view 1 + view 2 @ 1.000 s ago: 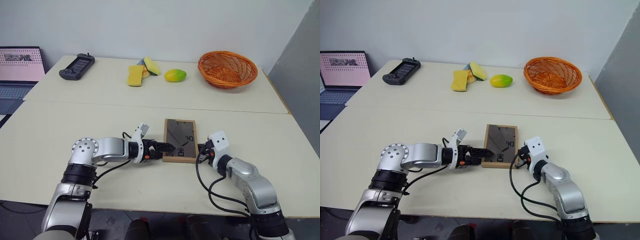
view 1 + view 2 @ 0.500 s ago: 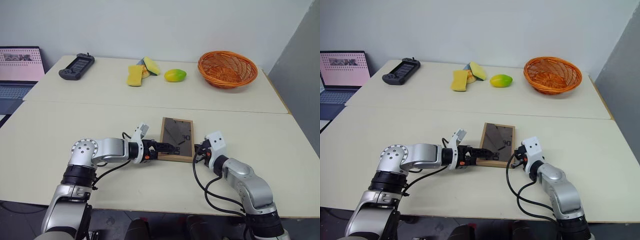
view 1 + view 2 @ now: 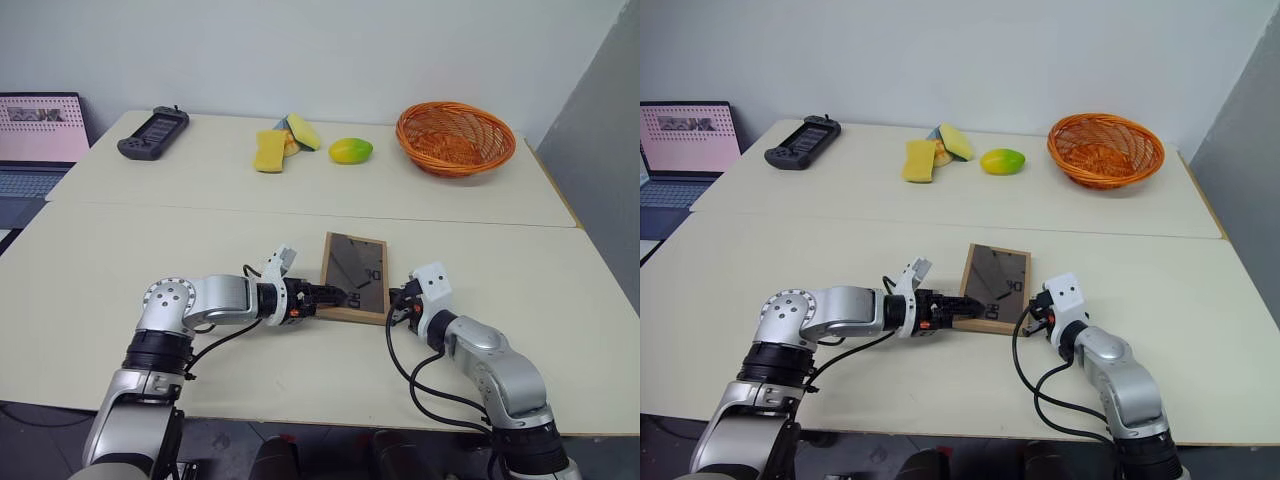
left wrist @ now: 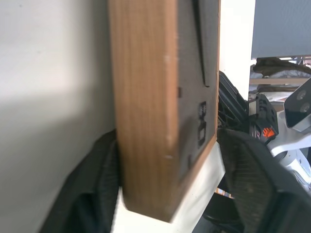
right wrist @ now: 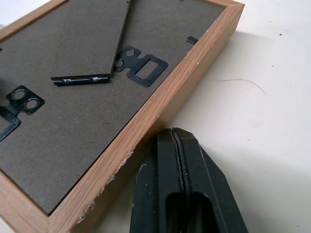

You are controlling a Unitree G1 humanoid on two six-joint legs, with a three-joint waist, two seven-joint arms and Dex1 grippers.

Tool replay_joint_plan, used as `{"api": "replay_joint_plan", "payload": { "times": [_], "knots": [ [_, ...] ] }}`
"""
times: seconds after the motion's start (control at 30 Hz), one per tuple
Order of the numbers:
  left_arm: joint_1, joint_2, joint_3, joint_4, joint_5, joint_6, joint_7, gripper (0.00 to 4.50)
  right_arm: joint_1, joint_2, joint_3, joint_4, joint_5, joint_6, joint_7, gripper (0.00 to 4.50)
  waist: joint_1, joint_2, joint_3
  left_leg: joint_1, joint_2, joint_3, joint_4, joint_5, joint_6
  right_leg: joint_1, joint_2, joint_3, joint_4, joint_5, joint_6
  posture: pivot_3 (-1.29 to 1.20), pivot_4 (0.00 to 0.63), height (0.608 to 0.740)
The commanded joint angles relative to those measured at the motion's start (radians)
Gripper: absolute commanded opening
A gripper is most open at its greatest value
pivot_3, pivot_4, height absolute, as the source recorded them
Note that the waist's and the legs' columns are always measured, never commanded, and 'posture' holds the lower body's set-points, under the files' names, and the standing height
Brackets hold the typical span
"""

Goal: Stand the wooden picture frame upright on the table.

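Wooden picture frame (image 3: 354, 277) between both robot fingers (image 4: 252, 182)

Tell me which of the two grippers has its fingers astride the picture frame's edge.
The left gripper: its fingers straddle the wooden picture frame. The right gripper is shut, beside the frame's other edge.

Table (image 3: 120, 250) with frame (image 3: 354, 277), basket (image 3: 455, 137)

The wooden picture frame (image 5: 146, 116) is light, smooth wood – chipped at one corner – with a matt grey board back; the worktop (image 3: 120, 260) looks matt cream
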Motion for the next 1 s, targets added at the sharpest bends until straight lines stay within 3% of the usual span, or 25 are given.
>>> {"api": "replay_joint_plan", "payload": {
  "times": [0.03,0.2,0.57,0.87,1.0],
  "knots": [
    [-0.002,-0.006,0.006,-0.017,-0.03,-0.011,0.007,2.11,-0.016,-0.002,0.005,-0.035,0.015,-0.015,0.002,0.0,0.0,0.0,0.0,0.0,0.0,0.0,0.0,0.0,0.0,0.0,0.0,0.0,0.0,0.0,0.0,0.0,0.15,0.74],
    [0.002,-0.006,0.002,-0.03,-0.052,-0.023,0.019,1.31,-0.017,-0.002,0.005,-0.031,0.018,-0.017,0.001,0.0,0.0,0.0,0.0,0.0,0.0,0.0,0.0,0.0,0.0,0.0,0.0,0.0,-0.002,0.0,0.0,0.0,0.15,0.74],
    [-0.046,0.009,0.036,0.019,-0.029,-0.045,-0.023,1.3,-0.022,-0.056,-0.015,-0.01,0.0,-0.042,0.016,0.0,0.001,0.0,0.0,-0.001,0.0,0.0,-0.001,0.0,0.0,0.0,0.0,0.0,-0.004,0.0,0.0,0.0,0.15,0.74],
    [-0.213,0.01,0.136,0.08,0.17,-0.071,-0.268,1.3,-0.019,-0.121,-0.054,0.036,0.011,-0.075,0.04,0.0,0.006,0.0,0.001,-0.004,-0.001,-0.001,-0.001,0.001,-0.002,-0.001,0.0,0.0,-0.006,0.0,0.0,0.0,0.15,0.74],
    [-0.324,0.068,0.121,-0.047,0.42,-0.169,-0.594,1.3,-0.015,-0.157,-0.077,0.082,0.018,-0.107,0.074,0.0,0.008,0.0,0.001,-0.006,-0.004,-0.001,-0.003,0.002,-0.003,-0.003,-0.003,-0.001,-0.007,0.001,-0.002,0.0,0.15,0.74]
  ]
}}
